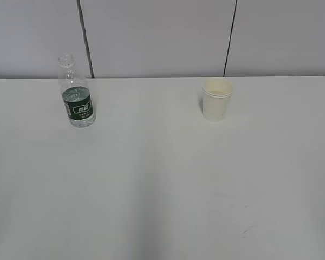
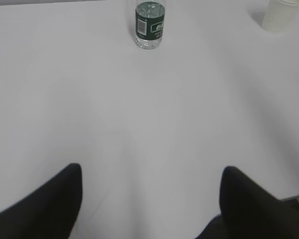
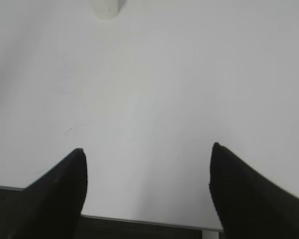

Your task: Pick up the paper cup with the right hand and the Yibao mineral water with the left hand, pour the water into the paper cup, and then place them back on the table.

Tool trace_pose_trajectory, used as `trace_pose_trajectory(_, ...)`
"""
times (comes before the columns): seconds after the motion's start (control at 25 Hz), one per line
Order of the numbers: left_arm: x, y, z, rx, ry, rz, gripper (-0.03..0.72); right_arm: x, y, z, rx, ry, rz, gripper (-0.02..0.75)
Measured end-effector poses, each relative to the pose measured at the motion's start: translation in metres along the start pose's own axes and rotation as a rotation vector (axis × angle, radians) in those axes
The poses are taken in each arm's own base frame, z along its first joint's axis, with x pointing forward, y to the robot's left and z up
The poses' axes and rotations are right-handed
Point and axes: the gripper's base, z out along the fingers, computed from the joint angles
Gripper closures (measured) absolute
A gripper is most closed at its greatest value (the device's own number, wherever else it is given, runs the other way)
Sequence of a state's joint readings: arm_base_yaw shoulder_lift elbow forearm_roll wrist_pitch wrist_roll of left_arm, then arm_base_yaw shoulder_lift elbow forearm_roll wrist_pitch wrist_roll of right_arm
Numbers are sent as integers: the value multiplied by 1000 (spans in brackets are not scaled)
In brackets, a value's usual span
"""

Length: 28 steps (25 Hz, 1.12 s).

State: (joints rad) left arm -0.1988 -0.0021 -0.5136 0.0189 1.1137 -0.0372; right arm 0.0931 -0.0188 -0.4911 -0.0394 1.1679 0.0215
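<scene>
The Yibao mineral water [image 1: 76, 93] stands upright at the table's far left, a clear uncapped bottle with a dark green label; the left wrist view shows the Yibao mineral water [image 2: 149, 25] far ahead. The paper cup [image 1: 216, 99], cream-white, stands upright at the back, right of centre; its base shows as the paper cup [image 3: 106, 8] at the top of the right wrist view and as the paper cup [image 2: 283, 14] at the upper right of the left wrist view. My left gripper [image 2: 152, 172] is open and empty, well short of the bottle. My right gripper [image 3: 147, 152] is open and empty over the table's near edge. Neither arm shows in the exterior view.
The white table [image 1: 162, 184] stretches between the bottle and the cup, with a few faint dark specks [image 1: 244, 232] near the front right. A grey panelled wall [image 1: 157, 38] rises behind the table's far edge. The near table edge [image 3: 139, 219] shows below my right gripper.
</scene>
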Motion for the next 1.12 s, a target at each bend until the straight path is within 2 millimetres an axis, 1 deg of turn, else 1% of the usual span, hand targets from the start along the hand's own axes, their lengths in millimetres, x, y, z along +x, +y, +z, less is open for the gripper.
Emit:
trace_pose_trajectory(0.4, 0, 0, 0, -4, -1, 4, 167, -1, 0, 0, 0, -12, -4, 146)
trace_pose_trajectory(0.68, 1, -1, -2, -80, -17, -41, 167, -1, 1, 0, 69, -14, 40, 148)
trace_pose_trajectory(1.12, 1, -1, -2, -81, -18, -43, 171, -1, 1, 1, 71, -14, 41, 152)
